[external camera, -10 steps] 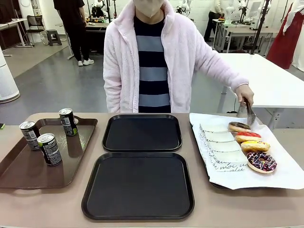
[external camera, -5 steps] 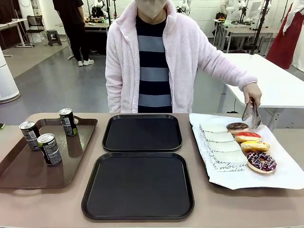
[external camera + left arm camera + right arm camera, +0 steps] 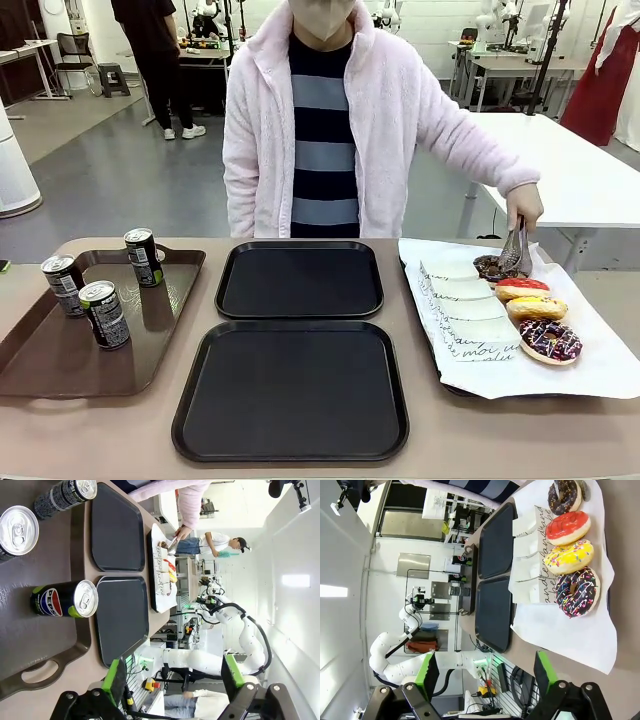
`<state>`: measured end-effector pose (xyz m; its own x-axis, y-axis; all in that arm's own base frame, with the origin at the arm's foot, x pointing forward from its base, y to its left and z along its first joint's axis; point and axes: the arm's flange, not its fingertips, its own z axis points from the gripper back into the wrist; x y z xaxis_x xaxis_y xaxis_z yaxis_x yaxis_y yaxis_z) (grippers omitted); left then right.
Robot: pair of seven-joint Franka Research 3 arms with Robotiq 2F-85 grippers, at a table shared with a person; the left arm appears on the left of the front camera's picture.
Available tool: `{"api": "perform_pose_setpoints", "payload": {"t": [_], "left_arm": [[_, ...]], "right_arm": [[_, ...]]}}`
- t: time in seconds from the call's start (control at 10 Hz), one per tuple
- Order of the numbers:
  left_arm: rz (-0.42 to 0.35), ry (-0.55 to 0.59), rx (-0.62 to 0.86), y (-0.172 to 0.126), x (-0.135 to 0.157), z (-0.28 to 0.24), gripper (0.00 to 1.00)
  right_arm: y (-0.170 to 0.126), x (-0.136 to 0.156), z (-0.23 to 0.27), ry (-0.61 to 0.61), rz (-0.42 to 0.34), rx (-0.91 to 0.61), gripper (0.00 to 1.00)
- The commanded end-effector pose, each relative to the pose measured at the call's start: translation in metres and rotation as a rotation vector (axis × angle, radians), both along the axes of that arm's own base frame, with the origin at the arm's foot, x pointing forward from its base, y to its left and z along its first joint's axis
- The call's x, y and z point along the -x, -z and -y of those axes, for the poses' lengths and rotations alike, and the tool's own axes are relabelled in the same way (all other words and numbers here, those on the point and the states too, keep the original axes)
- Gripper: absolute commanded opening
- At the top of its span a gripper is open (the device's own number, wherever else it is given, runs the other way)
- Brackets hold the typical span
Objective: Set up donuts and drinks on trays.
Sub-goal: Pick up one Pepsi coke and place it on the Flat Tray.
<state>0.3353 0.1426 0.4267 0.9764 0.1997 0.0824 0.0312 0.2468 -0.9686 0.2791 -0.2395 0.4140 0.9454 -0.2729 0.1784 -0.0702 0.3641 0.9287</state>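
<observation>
**Table layout, as we see it**

Mid-table we've got two trays (image 3: 290,390), one behind the other. Left of them sits a handled tray (image 3: 30,372) with three cans (image 3: 104,314) on it. On the right, a paper-lined tray (image 3: 600,372) carries four donuts (image 3: 537,308) in a front-to-back row, boxes (image 3: 465,310) just left of them.

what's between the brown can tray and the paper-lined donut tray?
Front view: a near black tray and a far black tray, one behind the other, both bare, lie between the brown tray and the paper-lined tray.
</observation>
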Motion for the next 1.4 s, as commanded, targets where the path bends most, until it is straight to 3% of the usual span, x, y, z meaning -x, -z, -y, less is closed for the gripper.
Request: {"api": "perform_pose_setpoints", "payload": {"t": [0.0,0.2,0.3,0.5,0.9,1.3], "left_arm": [[0.005,-0.018,0.011,0.0,0.0,0.001,1.0],[0.0,0.0,0.0,0.0,0.0,0.0,1.0],[-0.018,0.013,-0.083,-0.021,-0.016,0.016,1.0],[-0.053,0.017,-0.254,-0.061,-0.015,0.035,1.0],[-0.156,0.017,-0.78,-0.117,-0.009,0.092,1.0],[-0.218,-0.03,-1.031,-0.103,-0.032,0.153,1.0]], "right_arm": [[0.0,0.0,-0.001,0.0,0.0,-0.011,1.0],[0.0,0.0,-0.001,0.0,0.0,-0.011,1.0],[0.0,0.0,-0.001,0.0,0.0,-0.011,1.0],[0.0,0.0,-0.001,0.0,0.0,-0.011,1.0],[0.0,0.0,-0.001,0.0,0.0,-0.011,1.0],[0.0,0.0,-0.001,0.0,0.0,-0.011,1.0]]}}
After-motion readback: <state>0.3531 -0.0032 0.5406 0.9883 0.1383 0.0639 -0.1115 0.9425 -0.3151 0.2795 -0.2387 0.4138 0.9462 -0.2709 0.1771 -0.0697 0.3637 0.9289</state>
